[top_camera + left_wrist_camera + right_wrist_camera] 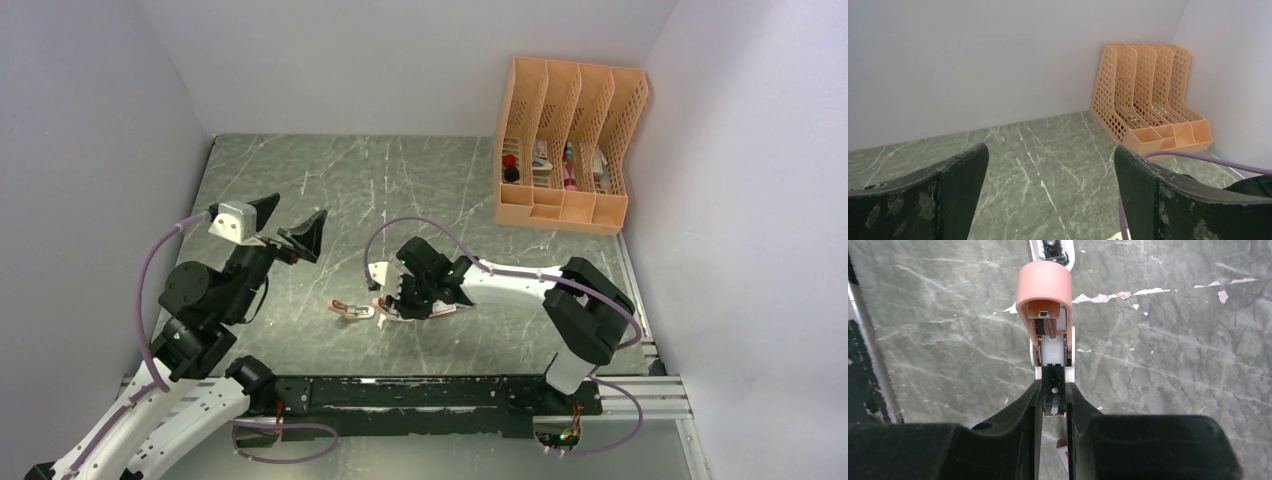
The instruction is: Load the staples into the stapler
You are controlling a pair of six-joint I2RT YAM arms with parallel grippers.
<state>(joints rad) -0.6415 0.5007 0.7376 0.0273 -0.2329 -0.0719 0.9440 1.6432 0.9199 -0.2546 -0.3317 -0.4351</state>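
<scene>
I'm looking at a dark green, marble-patterned table top (420,180) boxed in by plain pale walls (350,60), with an orange perforated plastic file organiser (565,140) standing in the far right corner. On my overhead view the left gripper (1050,150) hangs raised over the left half of the table, well apart from everything else. Its two black fingers are spread wide with nothing between them, and its wrist view shows bare table, the organiser beyond and part of the right arm with its purple cable. The right gripper (1054,387) is low near the middle of the table, its fingers pinched together on the salmon-pink mini stapler (1044,295). They clamp the black channel and white base at the near end, and the rounded pink cover stands swung up at the far end of that view, showing its underside. A white-and-red card sliver (1063,460) shows below the fingers; I cannot tell whether that is the staple box, and I cannot pick out any staple strip. Just left of the right gripper a small pinkish object (350,310) lies on the table, too small for me to identify. Small white worn patches mark the surface beside the stapler. A purple cable (1198,160) loops past the left gripper's right finger.
</scene>
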